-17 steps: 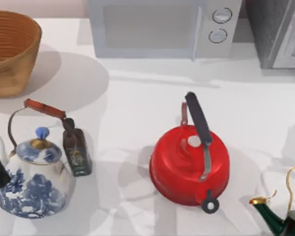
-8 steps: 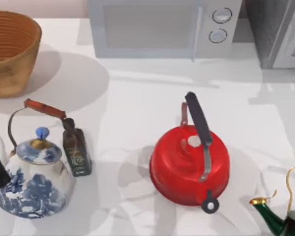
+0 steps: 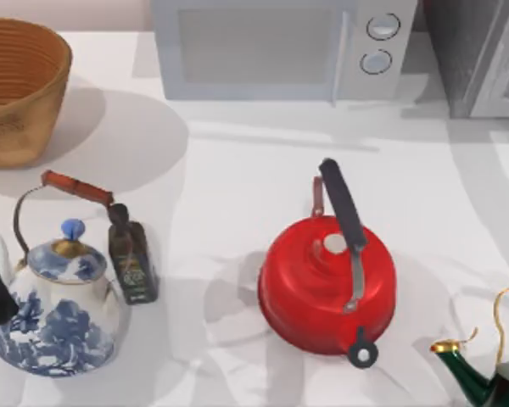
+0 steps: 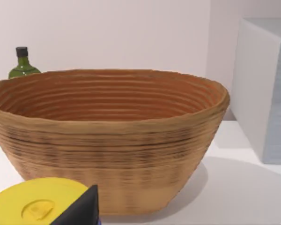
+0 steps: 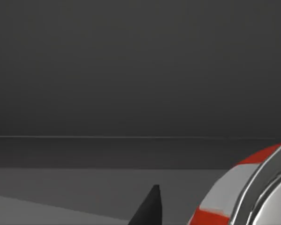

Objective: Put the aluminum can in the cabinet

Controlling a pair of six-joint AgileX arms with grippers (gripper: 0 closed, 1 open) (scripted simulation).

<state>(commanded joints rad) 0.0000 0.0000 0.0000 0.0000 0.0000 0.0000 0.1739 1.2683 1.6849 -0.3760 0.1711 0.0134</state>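
Reaching into the dark cabinet (image 3: 479, 59) interior, the can (image 5: 246, 192) was seen beside a right pincer finger (image 5: 150, 206); grip could not be told. Early release risked toppling it.

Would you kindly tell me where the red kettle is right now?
In the top view the red kettle stands right of the table's centre, between the dark square bottle and the green teapot.

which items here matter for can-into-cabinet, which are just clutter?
Task items: aluminum can, seen close up in the right wrist view; cabinet, top view's far right.

Clutter: microwave, wicker basket, red kettle, blue-and-white teapot, dark square bottle, green teapot, green bottle.
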